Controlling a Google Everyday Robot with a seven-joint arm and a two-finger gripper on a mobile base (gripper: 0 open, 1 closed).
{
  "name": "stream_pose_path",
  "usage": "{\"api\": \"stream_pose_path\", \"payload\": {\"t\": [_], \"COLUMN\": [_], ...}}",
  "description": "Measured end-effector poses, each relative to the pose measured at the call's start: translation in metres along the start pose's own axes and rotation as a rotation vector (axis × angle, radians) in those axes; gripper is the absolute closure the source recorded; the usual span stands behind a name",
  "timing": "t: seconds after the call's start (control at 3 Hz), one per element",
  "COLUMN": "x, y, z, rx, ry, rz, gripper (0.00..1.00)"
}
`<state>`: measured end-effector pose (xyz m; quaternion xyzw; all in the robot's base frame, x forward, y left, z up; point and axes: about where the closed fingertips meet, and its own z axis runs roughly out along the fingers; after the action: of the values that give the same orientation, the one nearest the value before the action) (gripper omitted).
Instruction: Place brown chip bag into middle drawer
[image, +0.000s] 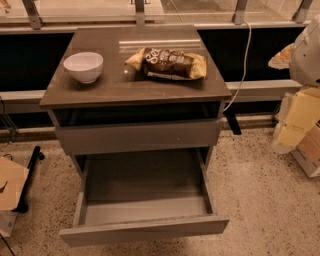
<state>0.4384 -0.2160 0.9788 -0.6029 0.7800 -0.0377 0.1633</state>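
Note:
The brown chip bag (170, 63) lies flat on the grey cabinet top (115, 87), right of centre towards the back. The middle drawer (144, 220) is pulled far out towards me, low in the view, and its grey inside holds nothing. The cabinet's other plain drawer front (137, 136) sits above it, almost shut. My open gripper and a pale rounded part of my arm (306, 52) show at the right edge, well away from the bag and the drawer.
A white bowl (83, 66) stands on the left of the cabinet top. A white cable (244, 65) hangs behind the cabinet's right corner. A brown cardboard box sits on the floor at right. Cardboard (10, 182) and a black bar (29, 175) lie at left.

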Motion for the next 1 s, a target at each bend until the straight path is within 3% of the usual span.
{"api": "stream_pose_path", "payload": {"t": [0.33, 0.67, 1.0], "x": [0.0, -0.023, -0.023], "y": [0.0, -0.01, -0.01], "z": [0.0, 0.011, 0.011], "rx": [0.0, -0.001, -0.001], "ry": [0.0, -0.053, -0.053], "rz": [0.0, -0.024, -0.024], "gripper": [0.0, 0.0, 0.0]}}
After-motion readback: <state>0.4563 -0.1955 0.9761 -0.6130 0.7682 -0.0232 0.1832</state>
